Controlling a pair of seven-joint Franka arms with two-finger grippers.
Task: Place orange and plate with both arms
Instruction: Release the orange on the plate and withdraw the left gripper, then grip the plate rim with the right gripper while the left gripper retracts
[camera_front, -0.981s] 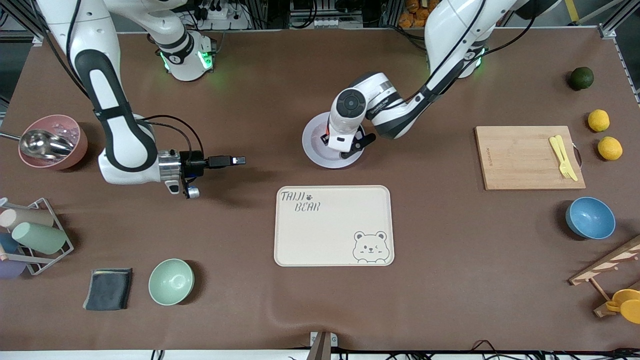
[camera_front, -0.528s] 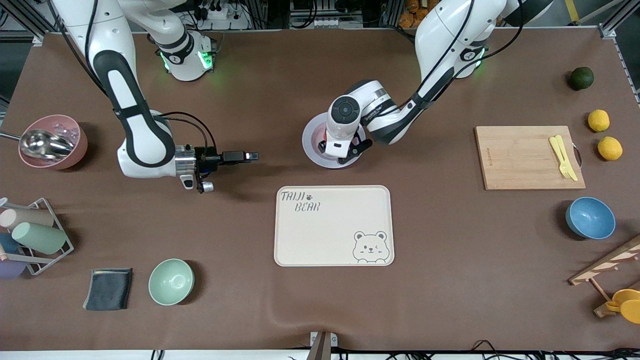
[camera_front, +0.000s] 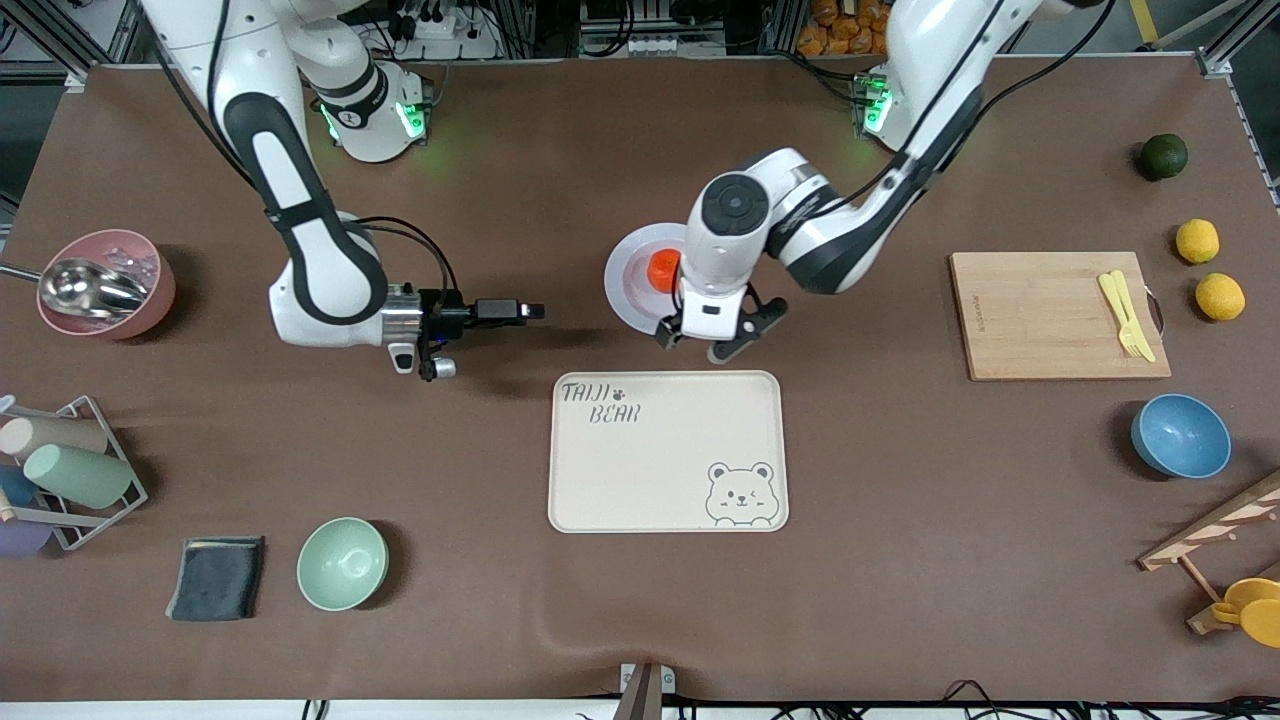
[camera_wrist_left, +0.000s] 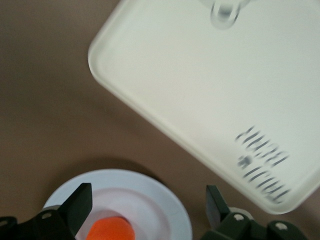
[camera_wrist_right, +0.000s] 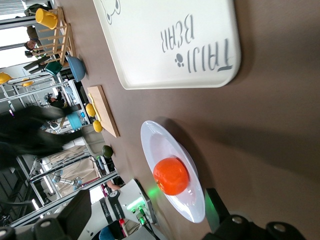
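The orange is seen resting on the plate, with nothing gripping it. The plate lies on the table, just farther from the front camera than the cream tray; on the clock face of the front view the plate sits at about twelve o'clock of the tray.

Several risks can be judged from here. The orange is round and loose, so it could be rolled off the shallow plate if the rim is nudged or the plate is lifted at a tilt. The right gripper is aimed sideways toward the plate's rim from about nine o'clock; if the rim is met too high or too fast, the plate may be pushed along the mat rather than pinched. The left gripper hangs close by, so a clash between the two arms may be feared if both are driven in together.

The left arm is bent down from its base, and its gripper is held pointing downward over the bare mat at about four o'clock of the plate, between plate and tray. Its fingers are spread wide and nothing is held. The right arm is stretched low with its wrist turned level; its fingers are likewise spread apart and empty, well apart from the plate.
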